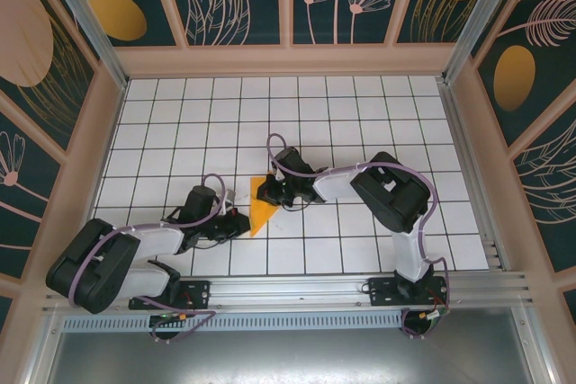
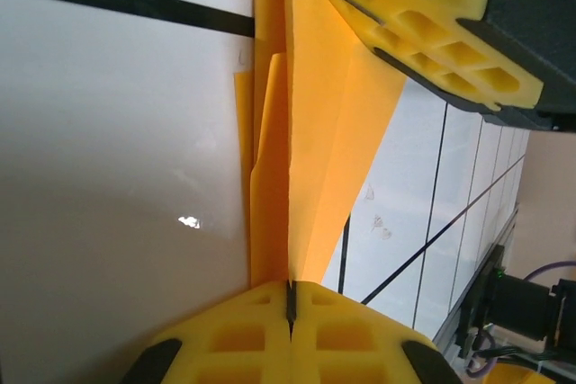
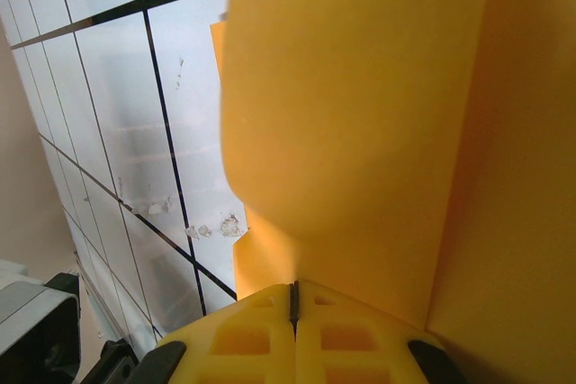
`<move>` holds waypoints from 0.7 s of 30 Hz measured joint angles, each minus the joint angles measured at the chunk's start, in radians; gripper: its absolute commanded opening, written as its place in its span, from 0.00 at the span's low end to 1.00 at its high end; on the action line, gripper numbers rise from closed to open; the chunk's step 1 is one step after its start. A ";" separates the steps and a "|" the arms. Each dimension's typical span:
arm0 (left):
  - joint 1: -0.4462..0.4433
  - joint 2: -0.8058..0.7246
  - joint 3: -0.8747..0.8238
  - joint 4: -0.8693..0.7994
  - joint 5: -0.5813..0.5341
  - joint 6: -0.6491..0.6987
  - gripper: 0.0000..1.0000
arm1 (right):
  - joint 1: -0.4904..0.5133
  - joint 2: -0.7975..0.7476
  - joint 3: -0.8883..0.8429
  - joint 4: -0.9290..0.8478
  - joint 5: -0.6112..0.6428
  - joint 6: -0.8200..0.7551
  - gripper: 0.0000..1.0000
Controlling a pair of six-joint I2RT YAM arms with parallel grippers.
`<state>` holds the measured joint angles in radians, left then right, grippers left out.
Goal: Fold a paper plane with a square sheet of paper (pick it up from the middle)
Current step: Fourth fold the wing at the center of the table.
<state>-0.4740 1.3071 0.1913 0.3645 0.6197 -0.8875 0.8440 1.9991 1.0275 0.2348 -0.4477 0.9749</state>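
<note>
Yellow pads (image 2: 234, 339) of my left gripper (image 2: 290, 299) sit closest to the lens, pressed together with only a hairline seam between them; the square sheet of paper (image 2: 315, 132) runs straight out of that seam, so this gripper is clamped on the paper's near end. The sheet is no longer a flat square; I see a long crease down its length and overlapping layers narrowing it to an angular shape. From above it lies between the two arms, a little left of the middle of the white gridded tabletop (image 1: 360, 114) and closer to the near edge than the far one; I cannot tell whether it touches the surface or hangs just off it. At its other end my right gripper (image 3: 293, 299) is likewise closed tight, with orange-yellow paper rising out from between its pads and bulging toward the lens.

I judge this as mid-fold; the centre crease is there, the wings are not yet laid down. The next move calls for one side to hold as anchor while the other lets go and re-grips a loose flap; pulling apart with both clamped risks tearing such thin paper.
</note>
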 measured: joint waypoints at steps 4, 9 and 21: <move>-0.011 0.002 0.000 0.000 -0.010 0.000 0.00 | 0.000 0.001 0.000 0.000 0.000 0.000 0.03; -0.020 0.010 0.003 -0.002 -0.021 0.000 0.00 | 0.000 0.007 0.010 -0.011 -0.002 0.000 0.03; -0.040 -0.005 0.016 -0.038 -0.049 0.002 0.04 | 0.000 0.010 0.019 -0.026 -0.003 0.000 0.03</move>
<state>-0.5144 1.3025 0.2073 0.3264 0.5705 -0.8856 0.8444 2.0087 1.0470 0.2085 -0.4507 0.9745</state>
